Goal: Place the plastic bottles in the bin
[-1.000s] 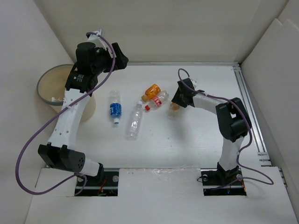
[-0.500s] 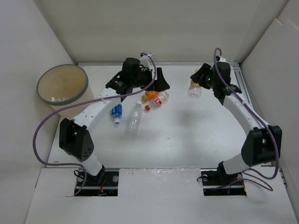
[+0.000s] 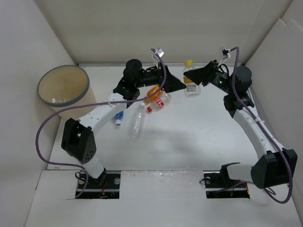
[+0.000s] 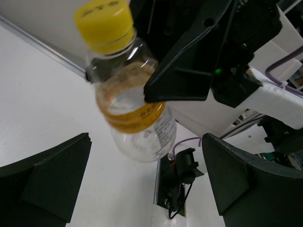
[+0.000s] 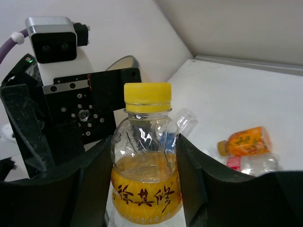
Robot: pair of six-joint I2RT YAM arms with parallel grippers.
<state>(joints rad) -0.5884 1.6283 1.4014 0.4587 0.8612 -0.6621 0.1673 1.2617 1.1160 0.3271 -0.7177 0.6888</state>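
Observation:
My right gripper (image 3: 194, 79) is shut on the yellow-capped bottle (image 3: 191, 78) and holds it upright in the air above the back of the table. In the right wrist view its fingers (image 5: 90, 184) press both sides of the bottle (image 5: 147, 189). My left gripper (image 3: 179, 85) is open and empty, pointing at that bottle from the left. In the left wrist view the bottle (image 4: 128, 90) hangs just ahead of the wide-open fingers (image 4: 47, 182). An orange bottle (image 3: 154, 92), a red-labelled one (image 3: 161, 101), a clear one (image 3: 137, 120) and a blue-labelled one (image 3: 118, 116) lie on the table. The bin (image 3: 64, 85) stands at the far left.
White walls close in the table at the back and on both sides. A metal rail (image 3: 248, 101) runs along the right edge. The left arm reaches over the blue-labelled bottle and hides part of it.
My left gripper swung from the back left to the middle of the table. My right gripper lifted the yellow-capped bottle off the table and raised it high, upright, facing the left gripper.

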